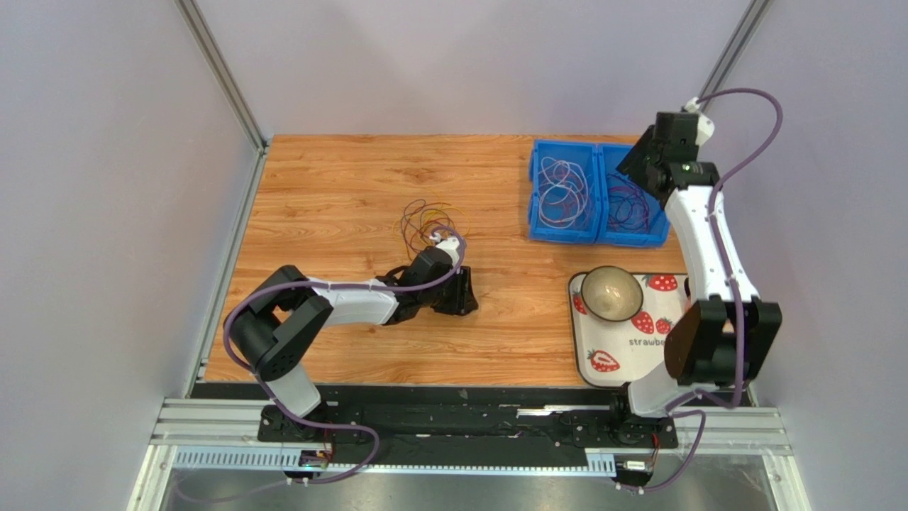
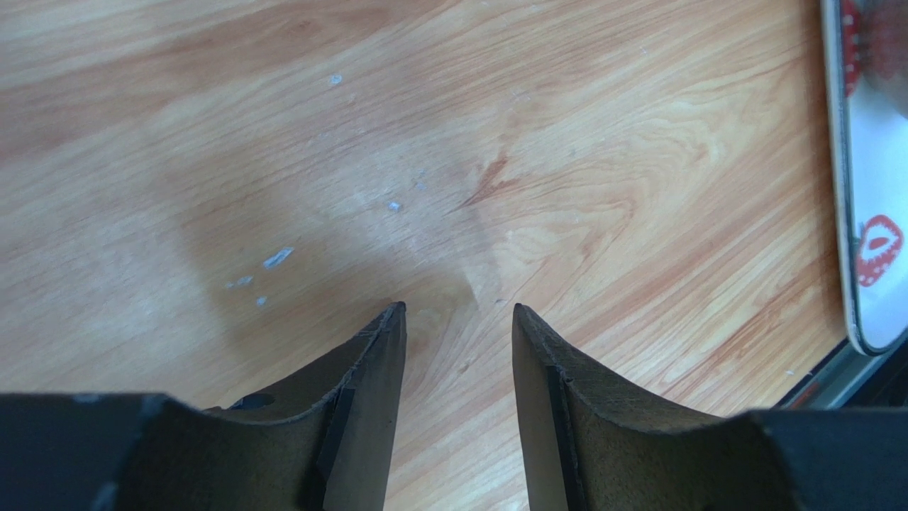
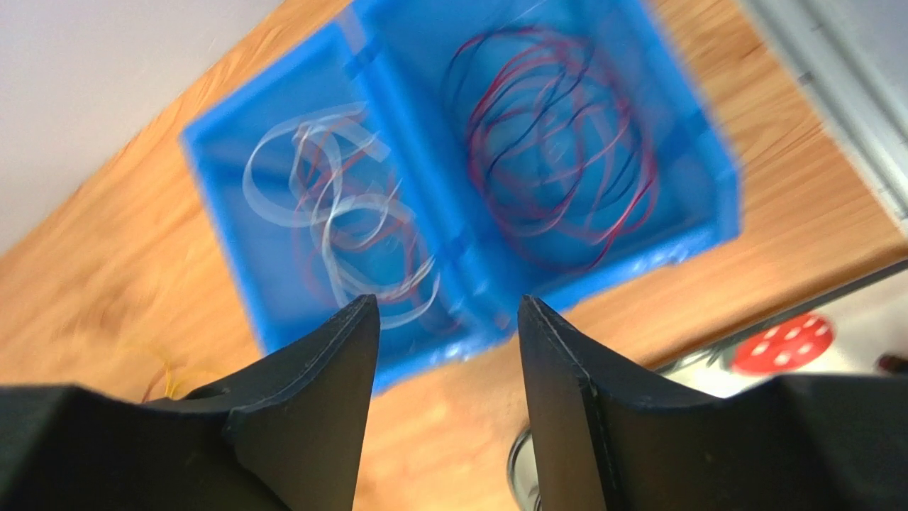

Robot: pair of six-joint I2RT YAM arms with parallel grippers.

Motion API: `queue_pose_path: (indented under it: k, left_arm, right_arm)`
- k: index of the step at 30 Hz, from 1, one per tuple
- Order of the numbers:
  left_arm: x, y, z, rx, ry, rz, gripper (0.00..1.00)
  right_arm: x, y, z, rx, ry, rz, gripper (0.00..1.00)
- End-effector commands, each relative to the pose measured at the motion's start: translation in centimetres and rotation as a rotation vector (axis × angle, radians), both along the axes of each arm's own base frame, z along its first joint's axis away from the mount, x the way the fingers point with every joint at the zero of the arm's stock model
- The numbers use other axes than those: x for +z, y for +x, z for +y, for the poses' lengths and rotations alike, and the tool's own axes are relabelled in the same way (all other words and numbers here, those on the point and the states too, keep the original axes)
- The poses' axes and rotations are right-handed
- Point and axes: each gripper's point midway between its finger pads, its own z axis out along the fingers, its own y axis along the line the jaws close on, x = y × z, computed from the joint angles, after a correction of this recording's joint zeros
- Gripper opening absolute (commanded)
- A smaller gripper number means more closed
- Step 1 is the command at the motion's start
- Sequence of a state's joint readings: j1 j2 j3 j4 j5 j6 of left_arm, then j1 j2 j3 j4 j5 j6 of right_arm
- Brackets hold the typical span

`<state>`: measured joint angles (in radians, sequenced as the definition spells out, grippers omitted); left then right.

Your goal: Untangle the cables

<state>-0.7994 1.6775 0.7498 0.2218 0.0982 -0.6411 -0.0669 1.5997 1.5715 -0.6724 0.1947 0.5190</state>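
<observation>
Left fingers: apart, nothing between them, tips close over bare wooden table. Only wood grain and a few pale flecks under them. The edge of a white tray with a red strawberry print shows at the right of the left wrist view.

Right fingers: apart, holding nothing, hanging above two blue plastic bins set side by side at the far right of the table. The right wrist view is blurred.

Cables, three lots:
- loose loops of white and reddish wire in the left bin
- loops of red and dark wire in the right bin
- a tangled bunch of red, purple, orange and yellow wires lying on the table mid-field, just beyond the left arm's wrist and well apart from the bins. It is out of the left wrist view, and I can't tell whether it touches the wrist.

In the top view the left arm reaches in low over the table. The right arm stands tall with its wrist over the right bin's far side. A round metal bowl sits on the far end of the tray, nearer than the bins.
</observation>
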Motion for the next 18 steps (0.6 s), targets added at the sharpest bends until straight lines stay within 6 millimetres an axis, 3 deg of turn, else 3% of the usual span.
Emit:
queue_pose_path:
  k: [1,2,4,5,7,8,9,11,12,18]
  left_arm:
    - [3.2,0.8,0.8,0.028,0.065,-0.042,0.51]
    - [4.0,1.6,1.3,0.063,0.085,-0.075,0.52]
    - [5.9,1.8,2.4,0.076,0.133,-0.105,0.55]
    - [6.6,2.5,3.1,0.108,0.16,-0.133,0.56]
    - [8.7,3.1,3.8,0.116,0.196,-0.177,0.6]
    - [10.1,4.1,4.1,0.145,0.208,-0.21,0.61]
    - [10.1,4.3,5.0,0.152,0.247,-0.207,0.62]
    - [11.4,5.5,5.5,0.181,0.268,-0.234,0.65]
    - [11.2,6.0,6.2,0.19,0.293,-0.23,0.65]
    - [11.9,9.8,8.6,0.27,0.327,-0.224,0.67]
  right_arm:
    - [0.8,-3.9,6.7,0.154,0.026,-0.046,0.55]
    - [1.6,-5.0,7.4,0.174,0.028,-0.071,0.55]
    - [1.1,-6.4,9.1,0.219,0.03,-0.069,0.55]
    - [-0.1,-7.3,9.5,0.234,0.026,-0.043,0.55]
    - [0.2,-9.1,10.2,0.257,0.034,-0.061,0.55]
    - [-1.1,-9.9,10.4,0.269,0.037,-0.039,0.55]
    - [-0.4,-10.8,10.9,0.29,0.048,-0.065,0.55]
    - [-0.9,-11.8,11.2,0.3,0.063,-0.063,0.55]
    - [-1.8,-12.6,11.6,0.319,0.07,-0.047,0.55]
    - [-2.6,-15.3,12.9,0.38,0.108,-0.048,0.55]
